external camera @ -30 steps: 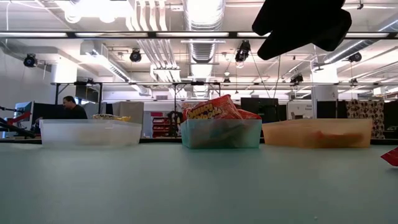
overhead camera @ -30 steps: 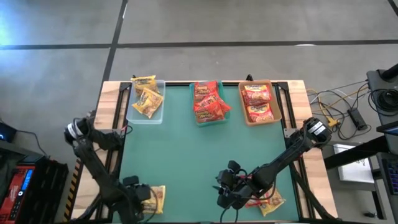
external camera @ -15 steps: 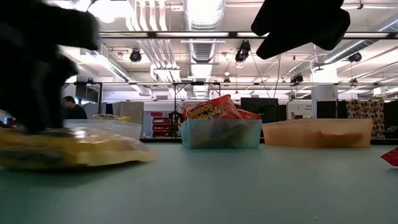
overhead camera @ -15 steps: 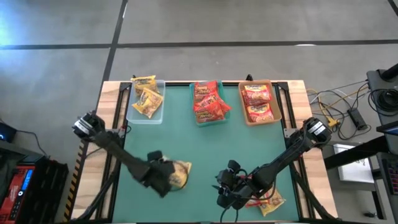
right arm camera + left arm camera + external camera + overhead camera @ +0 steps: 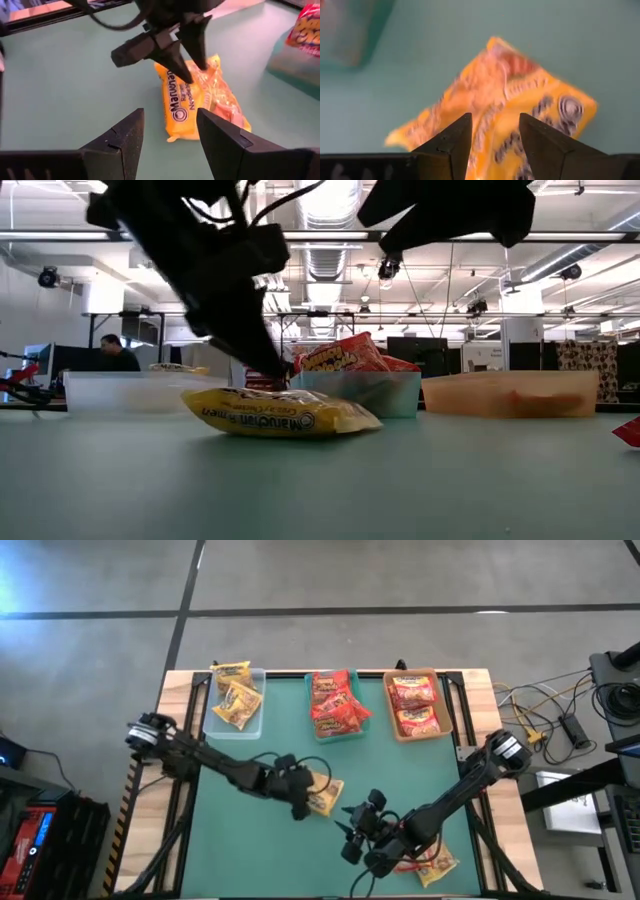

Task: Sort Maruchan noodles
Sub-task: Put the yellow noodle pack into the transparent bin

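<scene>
Packet lies under left end effector.

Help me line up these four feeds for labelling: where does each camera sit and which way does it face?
High view: overhead, straight down on the table; both arms show.
Low view: at tabletop height, facing the three trays and room; arms hang in from above.
Left wrist view: on the left arm, looking past its open fingers at the yellow packet.
Right wrist view: on the right arm, looking past its open fingers.
All four views show that yellow packet.
</scene>
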`<move>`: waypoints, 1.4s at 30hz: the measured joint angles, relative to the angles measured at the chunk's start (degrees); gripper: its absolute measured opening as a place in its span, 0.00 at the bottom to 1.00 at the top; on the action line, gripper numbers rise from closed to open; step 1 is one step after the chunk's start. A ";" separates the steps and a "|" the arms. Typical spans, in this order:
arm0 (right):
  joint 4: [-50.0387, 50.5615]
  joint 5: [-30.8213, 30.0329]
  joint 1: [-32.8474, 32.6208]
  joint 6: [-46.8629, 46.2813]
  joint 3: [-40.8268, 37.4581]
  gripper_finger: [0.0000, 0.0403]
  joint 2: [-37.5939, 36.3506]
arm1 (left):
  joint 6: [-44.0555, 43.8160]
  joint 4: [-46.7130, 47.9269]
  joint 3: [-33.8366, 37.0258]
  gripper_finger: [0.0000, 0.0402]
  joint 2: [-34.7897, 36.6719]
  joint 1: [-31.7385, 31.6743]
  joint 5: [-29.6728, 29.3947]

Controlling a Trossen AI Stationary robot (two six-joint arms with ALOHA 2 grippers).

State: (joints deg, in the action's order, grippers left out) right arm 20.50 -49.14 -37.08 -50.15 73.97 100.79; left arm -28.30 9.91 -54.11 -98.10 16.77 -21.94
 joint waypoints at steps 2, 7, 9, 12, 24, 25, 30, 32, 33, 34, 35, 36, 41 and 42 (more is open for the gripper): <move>-1.23 -0.62 0.23 0.04 0.00 0.43 1.22 | 2.18 -1.42 -0.22 0.36 0.07 -1.22 -0.01; -6.39 -0.47 1.11 -2.18 0.06 0.43 6.30 | 3.32 2.24 -1.00 0.34 2.57 -1.56 0.48; -7.84 -0.38 1.47 -2.93 0.30 0.43 8.50 | 3.07 7.16 -1.00 0.34 3.83 -0.94 2.67; -11.47 -0.36 2.19 -4.31 0.72 0.43 11.30 | 0.77 16.15 -0.87 0.34 6.60 0.09 3.45; -13.27 11.28 8.76 -2.86 2.51 0.43 17.18 | -4.24 9.09 6.00 0.34 11.03 0.69 -1.14; -12.31 11.68 9.10 -3.03 2.47 0.43 17.17 | -3.55 5.93 6.76 0.34 10.73 0.69 -1.09; -3.57 12.31 9.75 -4.30 2.47 0.43 16.22 | -2.64 -2.43 10.06 0.34 9.64 0.69 -1.03; 1.03 11.55 9.88 -4.28 2.51 0.43 15.83 | -3.55 -3.96 11.05 0.34 9.60 0.69 -0.92; 3.27 11.10 10.07 -4.28 2.43 0.43 15.66 | -4.31 -5.13 11.53 0.34 9.43 0.69 -0.49; 4.50 10.65 10.29 -4.28 2.43 0.43 15.59 | -4.96 -6.03 12.10 0.34 9.40 0.69 0.38; 5.76 10.25 10.55 -4.28 2.45 0.43 15.59 | -5.57 -6.77 12.72 0.34 9.38 0.75 0.99; 7.44 9.84 10.90 -4.18 2.45 0.43 15.53 | -6.00 -8.84 13.32 0.34 8.91 0.75 2.29; 10.01 9.31 11.85 -0.40 2.43 0.43 14.78 | -7.46 -16.45 14.82 0.34 7.80 1.00 6.06; 10.30 9.29 11.84 1.02 2.73 0.43 14.57 | -6.79 -17.25 14.84 0.34 7.84 1.04 6.03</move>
State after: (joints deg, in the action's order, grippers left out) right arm 30.80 -39.85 -25.24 -49.13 76.71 115.36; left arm -35.09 -7.34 -39.27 -90.26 17.80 -15.91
